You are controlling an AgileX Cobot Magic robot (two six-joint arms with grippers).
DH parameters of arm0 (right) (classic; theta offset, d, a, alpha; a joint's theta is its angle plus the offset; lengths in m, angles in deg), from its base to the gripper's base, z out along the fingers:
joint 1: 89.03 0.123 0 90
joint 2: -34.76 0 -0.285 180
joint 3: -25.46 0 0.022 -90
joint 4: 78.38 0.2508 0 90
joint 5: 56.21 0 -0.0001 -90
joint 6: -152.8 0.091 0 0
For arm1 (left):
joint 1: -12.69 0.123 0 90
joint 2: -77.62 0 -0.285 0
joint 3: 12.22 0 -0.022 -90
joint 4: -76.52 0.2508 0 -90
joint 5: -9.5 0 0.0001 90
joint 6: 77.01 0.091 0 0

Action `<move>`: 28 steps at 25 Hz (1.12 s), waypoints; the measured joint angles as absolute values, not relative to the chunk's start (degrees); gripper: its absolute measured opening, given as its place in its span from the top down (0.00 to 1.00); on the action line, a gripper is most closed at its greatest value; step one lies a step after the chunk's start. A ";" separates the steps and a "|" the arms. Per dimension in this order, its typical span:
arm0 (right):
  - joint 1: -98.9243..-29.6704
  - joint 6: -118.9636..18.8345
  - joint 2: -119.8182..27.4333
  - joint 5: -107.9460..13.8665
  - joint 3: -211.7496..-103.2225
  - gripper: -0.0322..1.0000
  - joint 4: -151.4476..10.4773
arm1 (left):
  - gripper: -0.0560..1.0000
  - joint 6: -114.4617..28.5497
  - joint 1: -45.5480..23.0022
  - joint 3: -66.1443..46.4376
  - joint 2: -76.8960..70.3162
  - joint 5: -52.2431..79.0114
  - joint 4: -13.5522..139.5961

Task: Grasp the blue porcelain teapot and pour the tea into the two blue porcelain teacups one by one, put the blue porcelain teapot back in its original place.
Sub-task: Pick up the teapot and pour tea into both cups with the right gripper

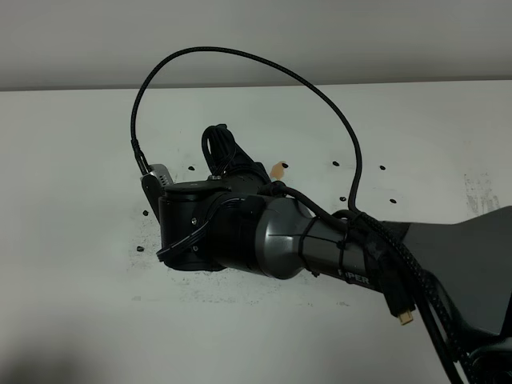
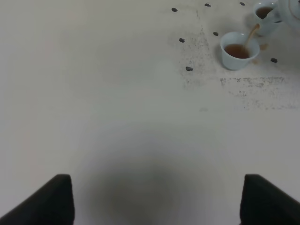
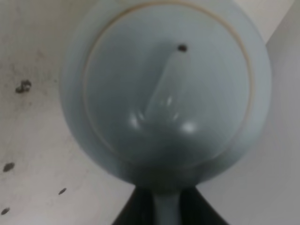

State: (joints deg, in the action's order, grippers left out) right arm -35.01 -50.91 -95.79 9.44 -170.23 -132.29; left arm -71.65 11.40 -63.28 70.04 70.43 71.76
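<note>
In the right wrist view the blue porcelain teapot [image 3: 168, 89] fills the frame, lid towards the camera. My right gripper [image 3: 165, 206] is shut on its loop handle. In the left wrist view the two blue porcelain teacups stand on the white table. The nearer cup [image 2: 239, 49] holds brown tea, and a thin brown stream falls into it from the tilted teapot [image 2: 291, 10] at the frame's edge. The farther cup [image 2: 265, 14] also holds tea. My left gripper [image 2: 157, 201] is open and empty, well away from the cups. In the high view my right arm [image 1: 264, 236] hides teapot and cups.
The white table [image 1: 72, 160] carries small dark specks [image 2: 189, 68] and grey smudges around the cups. A small tan spot [image 1: 278, 168] shows beside the right arm. A black cable [image 1: 240, 54] loops above the arm. A grey wall runs along the table's far edge.
</note>
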 joint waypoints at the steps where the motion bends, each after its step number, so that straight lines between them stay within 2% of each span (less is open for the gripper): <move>1: -35.01 -50.97 -95.79 9.33 -170.23 0.90 -132.29 | 0.26 -71.65 11.40 -63.28 70.04 70.43 71.76; 28: -35.01 -52.28 -95.79 8.92 -170.23 0.90 -133.82 | 0.26 -71.65 11.40 -63.28 70.04 70.43 71.76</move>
